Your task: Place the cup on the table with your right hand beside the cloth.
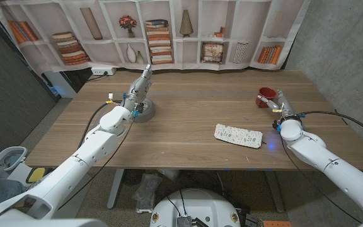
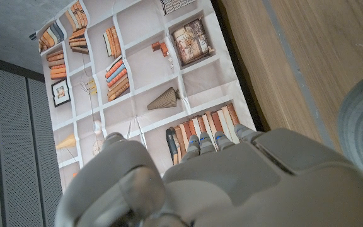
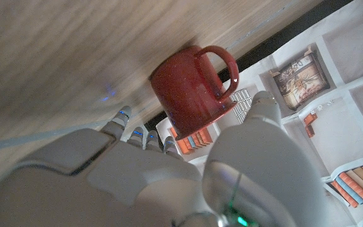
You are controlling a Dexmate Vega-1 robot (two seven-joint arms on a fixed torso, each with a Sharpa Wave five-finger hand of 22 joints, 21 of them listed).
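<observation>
The red cup (image 1: 265,97) is at the table's right side, upright with its mouth up. My right hand (image 1: 282,104) is right beside it, on the side nearer the table's right edge. In the right wrist view the cup (image 3: 193,88) sits between the thumb (image 3: 262,113) and the fingers (image 3: 126,120), whose tips overlap its rim; they do not grip it. The speckled white cloth (image 1: 238,135) lies flat, nearer the front edge and left of the cup. My left hand (image 1: 140,87) is raised at the far left with fingers extended and apart, holding nothing.
A grey round base (image 1: 145,112) sits under my left hand (image 2: 232,183). A bookshelf-print backdrop (image 1: 169,31) hangs behind the table's far edge. Bare wood (image 1: 194,107) lies between the grey base and the cloth.
</observation>
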